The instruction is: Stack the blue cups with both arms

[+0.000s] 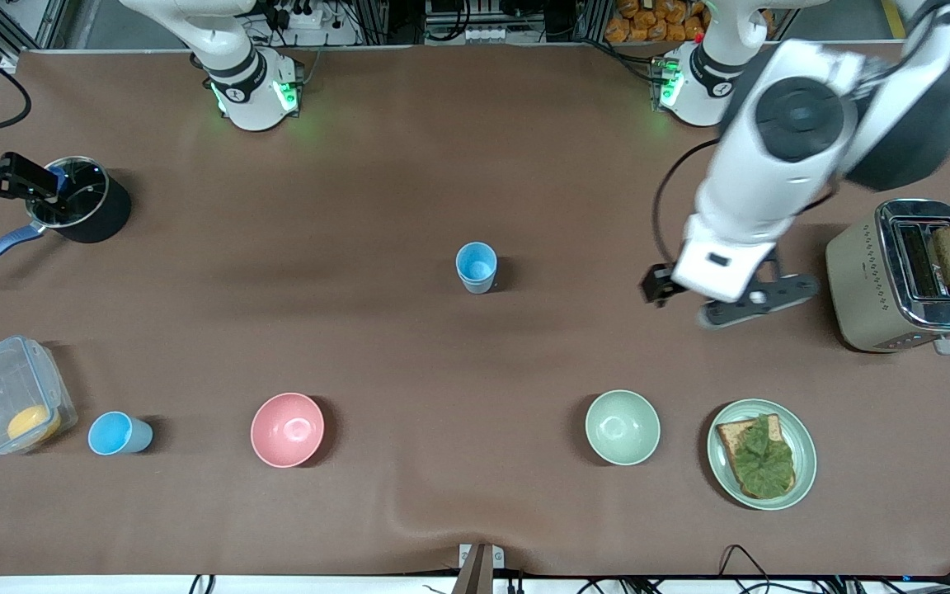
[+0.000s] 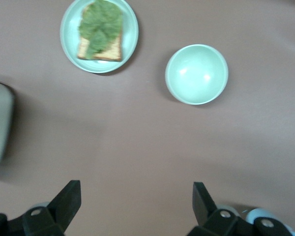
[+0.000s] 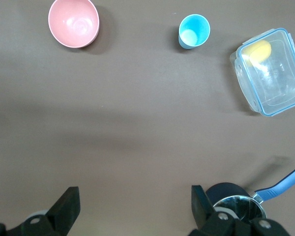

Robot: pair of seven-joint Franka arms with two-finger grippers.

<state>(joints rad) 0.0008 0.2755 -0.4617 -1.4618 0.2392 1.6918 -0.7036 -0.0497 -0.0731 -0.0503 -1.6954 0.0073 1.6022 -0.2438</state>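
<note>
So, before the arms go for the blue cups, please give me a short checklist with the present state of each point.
1. Middle blue cup stands upright, mouth up, nothing inside: ok.
2. Second blue cup, between the clear container and the pink bowl, upright and free: ok.
3. Left gripper has its fingers open and holds nothing: ok.
4. Right gripper has its fingers open and holds nothing: ok.
5. Left gripper is over a cup: not ok, it is over bare table between the toaster and the middle blue cup.
6. Right gripper is over a cup: not ok, it is beside the black pot.
</note>
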